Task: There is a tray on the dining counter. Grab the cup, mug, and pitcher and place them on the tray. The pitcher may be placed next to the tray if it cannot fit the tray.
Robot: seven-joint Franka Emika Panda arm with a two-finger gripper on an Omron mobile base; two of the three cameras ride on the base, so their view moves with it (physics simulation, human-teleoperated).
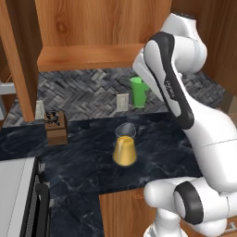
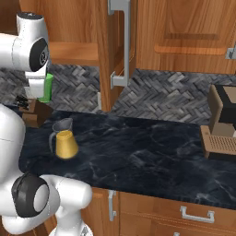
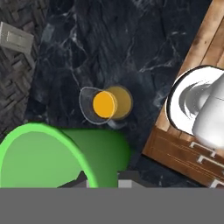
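My gripper (image 3: 105, 180) is shut on the rim of the bright green cup (image 3: 52, 157), one fingertip inside the wall and one outside. The cup (image 1: 138, 91) hangs above the black wall counter, partly hidden behind my arm, and in the right base view the cup (image 2: 46, 87) shows beside my upper link. Below it on the counter stands the clear glass pitcher (image 1: 125, 146) (image 2: 64, 140) with yellow-orange liquid; in the hand view the pitcher (image 3: 107, 104) is seen from above, apart from the cup. The tray, the mug and the dining counter are out of view.
A wooden knife block (image 1: 56, 126) (image 2: 34, 113) stands left of the pitcher. A coffee machine (image 2: 223, 124) sits at the far right. An open cabinet door (image 2: 117, 46) and a wooden shelf (image 1: 88, 55) hang overhead. A stove (image 1: 16, 194) lies at the lower left.
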